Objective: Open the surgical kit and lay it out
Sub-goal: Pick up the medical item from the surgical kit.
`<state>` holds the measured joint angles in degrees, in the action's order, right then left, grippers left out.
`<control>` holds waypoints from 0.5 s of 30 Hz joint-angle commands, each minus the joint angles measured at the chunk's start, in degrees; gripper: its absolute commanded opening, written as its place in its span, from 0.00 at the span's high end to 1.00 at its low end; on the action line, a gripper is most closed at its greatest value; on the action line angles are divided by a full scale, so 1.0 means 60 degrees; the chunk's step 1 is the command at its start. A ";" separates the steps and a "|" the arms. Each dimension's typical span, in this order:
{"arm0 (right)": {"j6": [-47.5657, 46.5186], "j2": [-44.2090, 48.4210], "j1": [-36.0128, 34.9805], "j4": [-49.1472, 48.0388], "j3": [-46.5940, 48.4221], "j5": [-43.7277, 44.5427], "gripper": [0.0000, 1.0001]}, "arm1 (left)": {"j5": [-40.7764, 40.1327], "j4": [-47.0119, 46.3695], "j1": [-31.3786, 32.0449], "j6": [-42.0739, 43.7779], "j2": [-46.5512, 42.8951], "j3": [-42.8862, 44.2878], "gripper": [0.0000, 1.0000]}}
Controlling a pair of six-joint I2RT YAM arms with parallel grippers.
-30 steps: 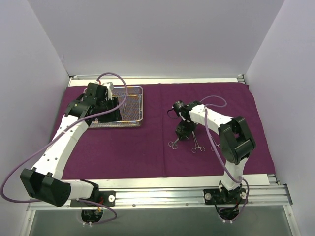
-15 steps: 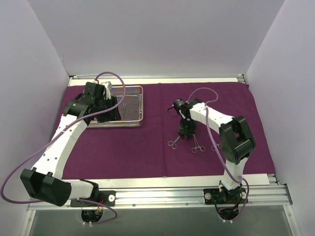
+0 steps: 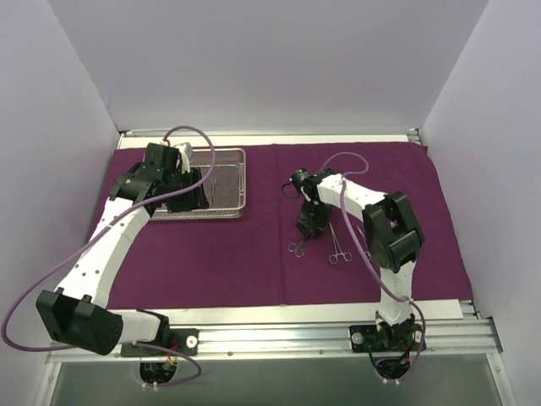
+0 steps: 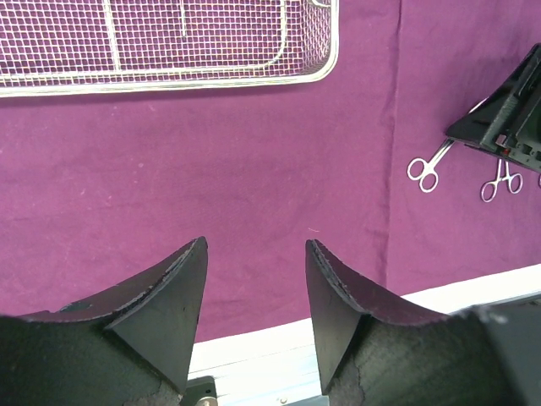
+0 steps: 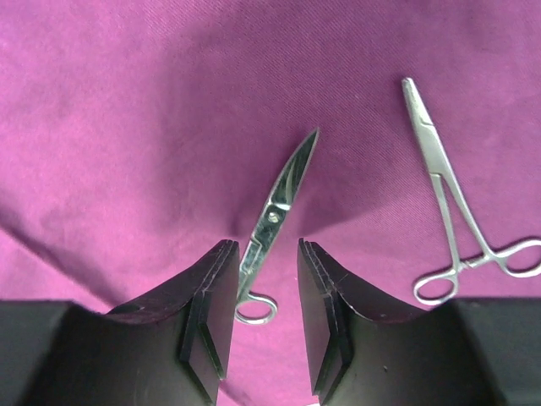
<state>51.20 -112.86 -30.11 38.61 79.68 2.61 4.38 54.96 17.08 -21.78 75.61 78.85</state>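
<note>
laying out | my right gripper apart around scissors on cloth | left gripper apart, empty | next: lift clear, check tray

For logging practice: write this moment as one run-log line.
left end effector: open, empty | right end effector: open, straddling scissors on purple cloth | forceps alongside

Bright, even, diffuse light fills the space inside the white walls. Shadows on the purple cloth wrap are faint and soft-edged. In the right wrist view, a darker shadow spreads over the cloth left of the scissors, whose steel shows small glints. All views are sharp and free of glare. Only the right gripper, close to the lens, looks slightly soft.
</note>
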 commanded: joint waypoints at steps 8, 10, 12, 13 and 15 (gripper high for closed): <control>0.0460 -0.0599 -0.0065 0.0142 0.0139 0.0136 0.71 | 0.0324 -0.0430 -0.0254 0.0188 -0.0254 -0.0104 0.40; 0.0519 -0.0527 -0.0051 0.0040 -0.0196 0.0034 0.72 | 0.0295 -0.0429 -0.0254 0.0231 -0.0297 -0.0104 0.40; 0.0636 -0.0439 -0.0007 -0.0033 -0.0447 -0.0010 0.74 | 0.0295 -0.0415 -0.0313 0.0232 -0.0327 -0.0104 0.40; 0.0651 -0.0424 -0.0006 -0.0121 -0.0549 -0.0083 0.77 | 0.0310 -0.0429 -0.0342 0.0246 -0.0312 -0.0104 0.40; 0.0651 -0.0453 -0.0006 -0.0195 -0.0813 -0.0186 0.80 | 0.0324 -0.0429 -0.0386 0.0275 -0.0312 -0.0104 0.40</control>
<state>53.71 -114.32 -30.02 35.57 78.67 1.63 5.32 54.61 15.55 -21.43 75.53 78.24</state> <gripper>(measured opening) 0.218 0.600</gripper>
